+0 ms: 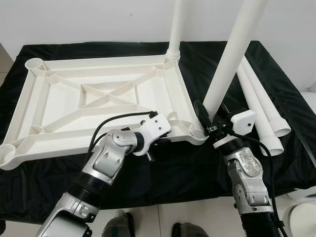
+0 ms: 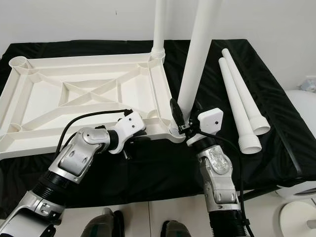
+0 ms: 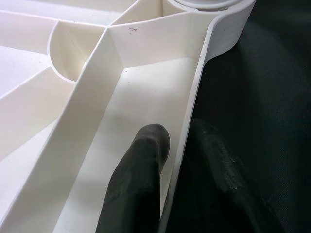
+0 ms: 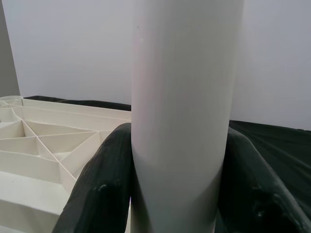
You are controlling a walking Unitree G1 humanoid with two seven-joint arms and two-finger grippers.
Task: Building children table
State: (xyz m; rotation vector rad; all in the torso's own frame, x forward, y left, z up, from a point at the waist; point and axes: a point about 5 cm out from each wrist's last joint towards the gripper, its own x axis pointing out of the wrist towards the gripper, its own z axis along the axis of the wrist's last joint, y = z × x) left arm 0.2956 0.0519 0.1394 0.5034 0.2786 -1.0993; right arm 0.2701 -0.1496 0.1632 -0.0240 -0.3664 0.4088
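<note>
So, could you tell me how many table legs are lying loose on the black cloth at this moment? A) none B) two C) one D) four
B: two loose legs lie side by side on the black cloth to the right of the tabletop, while one leg stands in the far corner socket and the right end effector grips another leg.

Tabletop (image 1: 98, 94) white, X-ribbed. Legs (image 1: 261, 108) white. Cloth (image 1: 197, 168) on counter black. Fingers (image 3: 141, 179) black; arms (image 1: 106, 158) silver. Wall (image 1: 98, 19) white.
</note>
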